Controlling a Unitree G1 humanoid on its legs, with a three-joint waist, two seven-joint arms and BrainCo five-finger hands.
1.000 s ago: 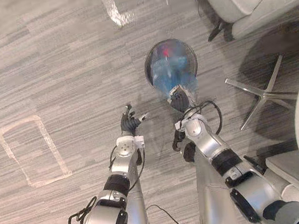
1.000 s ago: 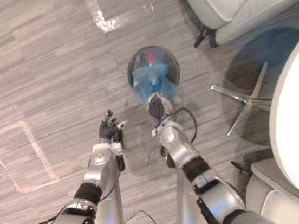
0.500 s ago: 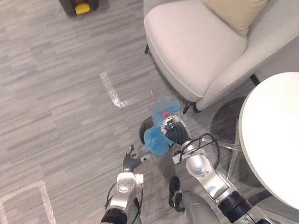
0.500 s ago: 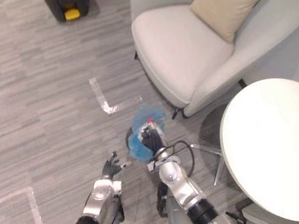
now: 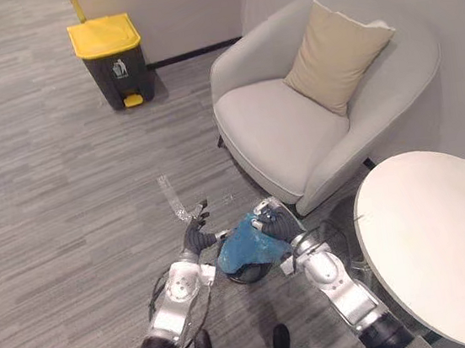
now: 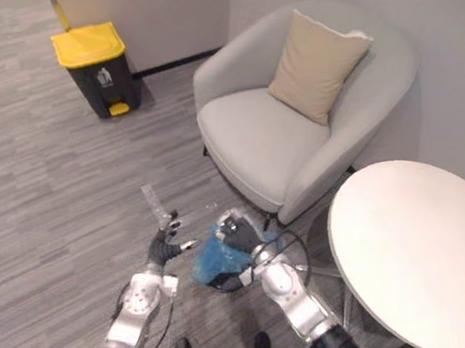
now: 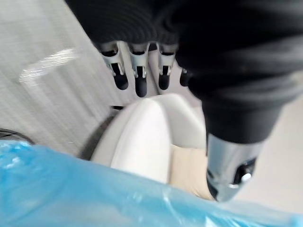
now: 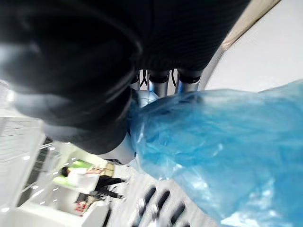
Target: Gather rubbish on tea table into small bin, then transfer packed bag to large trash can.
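Most of the small dark round bin (image 5: 247, 276) is hidden under the translucent blue plastic bag (image 5: 243, 245). A dark curved sliver of the bin shows below the bag, and it cannot be told whether the bag's bottom is clear of the bin's mouth. What the bag holds is too blurred through the film to make out. In the right wrist view the blue film covers the right hand's fingers past their roots. The round white tabletop (image 5: 445, 250) is cut off at the picture's right and lower edges.

The right hand (image 5: 274, 225) reaches forward low over the grey wood-look floor (image 5: 47, 188). Its fingers are curled over the bag's gathered top, gripping it. The left hand (image 5: 196, 236) is held just beside the bag on its left. Its fingers (image 7: 141, 78) are straight and spread with nothing in them, and whether they touch the film cannot be told.

The bag is crumpled and puffed and hangs from the right hand between the two hands, in front of the light grey armchair (image 5: 279, 134) with its beige cushion (image 5: 333, 55). The yellow-lidded dark grey pedal trash can (image 5: 110, 60) stands well apart, by the far wall.
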